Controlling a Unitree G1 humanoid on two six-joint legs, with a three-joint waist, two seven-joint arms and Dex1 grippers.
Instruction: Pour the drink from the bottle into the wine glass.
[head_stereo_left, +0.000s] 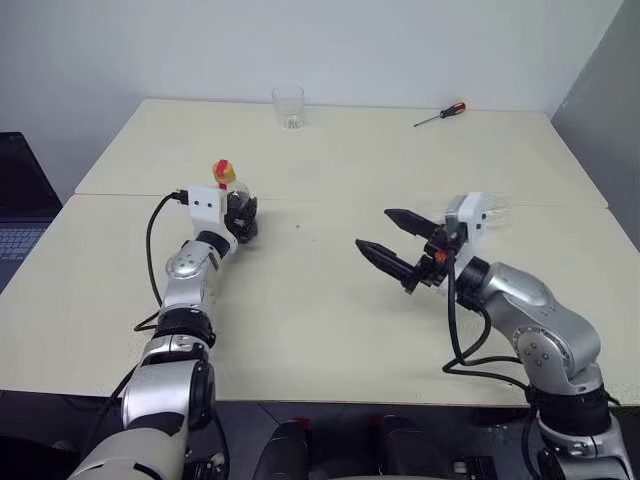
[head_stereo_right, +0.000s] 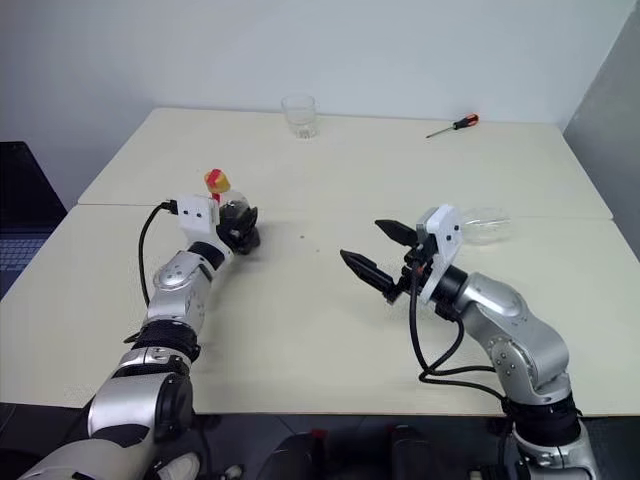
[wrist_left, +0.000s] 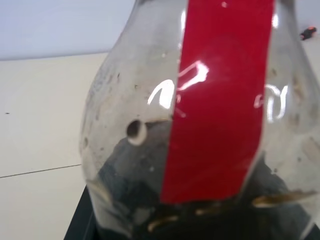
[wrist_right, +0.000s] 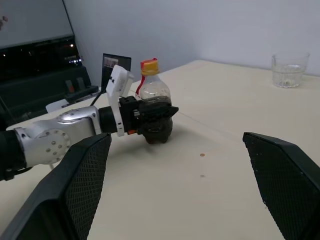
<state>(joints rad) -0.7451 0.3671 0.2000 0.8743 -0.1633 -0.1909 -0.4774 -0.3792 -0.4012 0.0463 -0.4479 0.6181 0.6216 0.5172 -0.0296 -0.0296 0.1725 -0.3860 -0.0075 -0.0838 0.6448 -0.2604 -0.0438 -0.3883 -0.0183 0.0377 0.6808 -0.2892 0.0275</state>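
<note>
A: Nearest the robot, what is the right gripper (head_stereo_left: 384, 236) doing?
B: It hangs above the table (head_stereo_left: 330, 330) with its fingers spread wide and nothing between them.
A: And the left gripper (wrist_right: 159, 119)?
B: Further out, its fingers sit around the lower body of the bottle (wrist_right: 154, 102), which stands upright on the table. The right wrist view shows the yellow-and-red cap and the dark drink (wrist_right: 159, 132) low inside; the left wrist view adds the red label strip and droplets on the plastic.
A: The wine glass (head_stereo_right: 478, 226)?
B: Behind the right wrist, lying on its side.
A: Farthest back?
B: A clear tumbler (head_stereo_left: 288, 105) and a screwdriver (head_stereo_left: 440, 114) near the far edge.
</note>
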